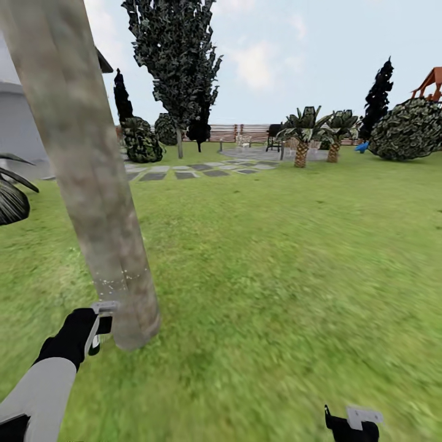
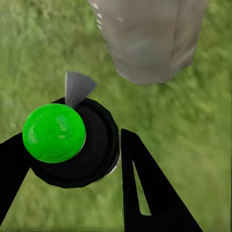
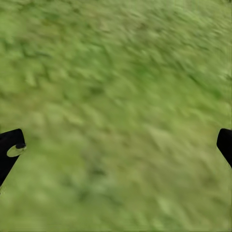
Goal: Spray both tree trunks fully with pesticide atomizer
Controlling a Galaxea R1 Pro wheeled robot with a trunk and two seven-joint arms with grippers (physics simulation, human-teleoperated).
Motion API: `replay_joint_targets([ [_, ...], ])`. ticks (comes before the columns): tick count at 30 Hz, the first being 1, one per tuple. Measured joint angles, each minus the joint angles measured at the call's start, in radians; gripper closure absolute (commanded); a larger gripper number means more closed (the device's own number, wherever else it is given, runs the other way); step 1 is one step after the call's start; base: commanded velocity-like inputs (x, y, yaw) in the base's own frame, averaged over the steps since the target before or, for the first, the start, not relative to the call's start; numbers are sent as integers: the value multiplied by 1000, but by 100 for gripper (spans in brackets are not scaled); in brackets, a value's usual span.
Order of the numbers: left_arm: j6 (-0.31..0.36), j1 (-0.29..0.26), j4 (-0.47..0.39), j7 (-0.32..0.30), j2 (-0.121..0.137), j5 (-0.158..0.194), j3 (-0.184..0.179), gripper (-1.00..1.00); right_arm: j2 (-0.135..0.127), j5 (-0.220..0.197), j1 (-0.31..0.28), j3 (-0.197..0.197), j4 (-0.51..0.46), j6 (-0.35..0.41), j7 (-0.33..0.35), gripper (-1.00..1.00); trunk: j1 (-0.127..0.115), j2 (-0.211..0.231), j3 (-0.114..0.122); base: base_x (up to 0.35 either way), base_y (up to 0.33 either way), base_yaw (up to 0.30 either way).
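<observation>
- The left claw [image 2: 72, 159] pinches the atomizer [image 2: 72, 145]: in the left wrist view one black finger [image 2: 154, 193] presses its dark body on one side and the other finger sits against the far side, with the green cap [image 2: 54, 133] on top and the grey nozzle [image 2: 77, 87] aimed at the trunk.
- In the head view the left claw [image 1: 92, 331] holds the atomizer [image 1: 103, 322] low, just beside the base of the trunk [image 1: 92, 184], near where it meets the lawn [image 1: 276, 276].
- Fine white specks ring the trunk a little above the nozzle; the long stretch higher up looks bare, so I judge the spraying far from done on this tree.
- To do it well, keep the nozzle pointed squarely at the bark and close to it, then lift the arm slowly so each band of specks overlaps the last.
- Work round the trunk too, since one side alone will likely not count as covered.
- Hold the pinch firm; a slip would tip the nozzle toward the grass.
- The right claw [image 1: 353, 426] hangs low over the lawn, spread and empty; in the right wrist view its tips [image 3: 12, 145] stand far apart over grass.
- Which other tree is the second one I cannot tell from here.
</observation>
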Motion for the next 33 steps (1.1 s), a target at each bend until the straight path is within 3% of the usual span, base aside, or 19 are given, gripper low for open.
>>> replay_joint_targets([
  [3,-2,0,10,2,-20,6,-4,100,0,0,0,0,0,0,0,-100,0,0,0,236,-199,276],
  [4,-4,0,11,2,-54,4,-8,100,0,0,0,0,0,0,0,-100,0,0,0,241,-195,277],
  [6,-5,0,11,2,-77,-2,-12,100,0,0,0,0,0,0,0,-100,0,0,0,240,-190,277],
  [8,-5,0,10,1,-69,-12,-5,100,0,0,0,0,0,0,0,-100,0,0,0,121,-82,277],
  [11,-1,1,12,-8,9,-11,2,100,0,0,0,0,0,0,0,-100,0,0,0,21,-14,277],
  [13,-2,1,13,-11,23,-1,2,100,0,0,0,0,0,0,0,-100,0,0,0,40,-7,277],
  [18,-9,5,21,0,-56,5,-9,100,0,0,0,0,0,0,0,-100,0,0,0,239,-114,252],
  [20,-10,5,21,1,-66,-4,-9,100,0,0,0,0,0,0,0,-100,0,0,0,265,-168,79],
  [28,-10,7,22,0,-54,-9,-2,100,0,0,0,0,0,0,0,-100,1,0,0,6,-262,6],
  [30,-9,8,28,0,-23,-10,1,100,0,0,0,0,0,0,0,-100,0,0,0,-31,-276,0],
  [33,-10,9,43,0,-17,-2,0,100,0,0,0,0,0,0,0,-100,0,0,0,-7,-277,117],
])
